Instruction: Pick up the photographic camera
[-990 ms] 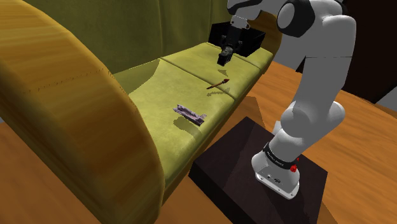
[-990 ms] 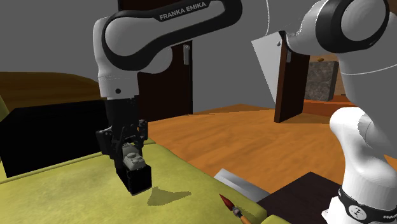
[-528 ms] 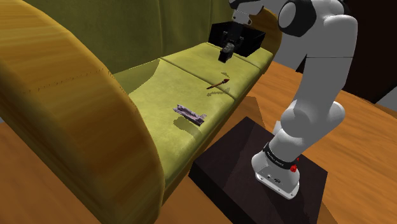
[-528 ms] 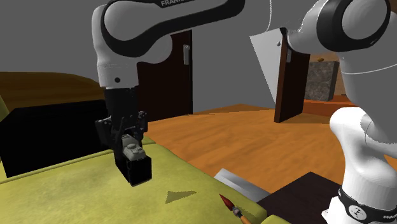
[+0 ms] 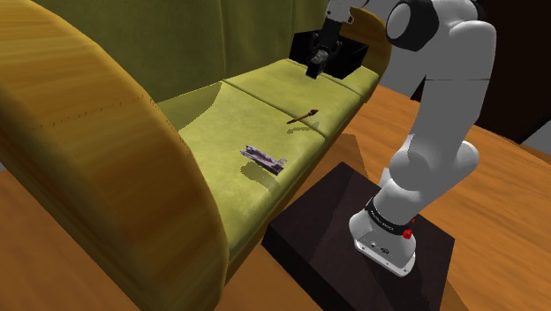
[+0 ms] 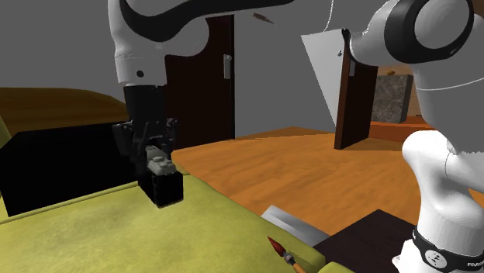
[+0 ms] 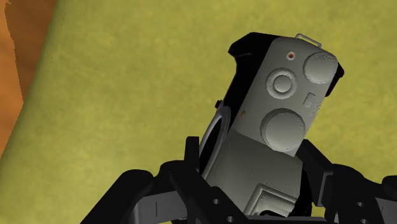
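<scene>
Open olive-yellow seat cushion of the long sofa is seen beneath and around the load. The seat's front edge runs from the lower left to the upper right of the shoulder view, with orange wooden floor beyond it. A large black box is set at the seat's far end, at the upper middle of that frame, just behind the pincer. A thin red-tipped paintbrush lies lower at mid-frame, and a crumpled purple scrap further toward the lower left; both are well apart from the load. The black two-finger pincer is clenched on the grey-topped, black-bodied photographic camera, which is held tilted above the cushion
</scene>
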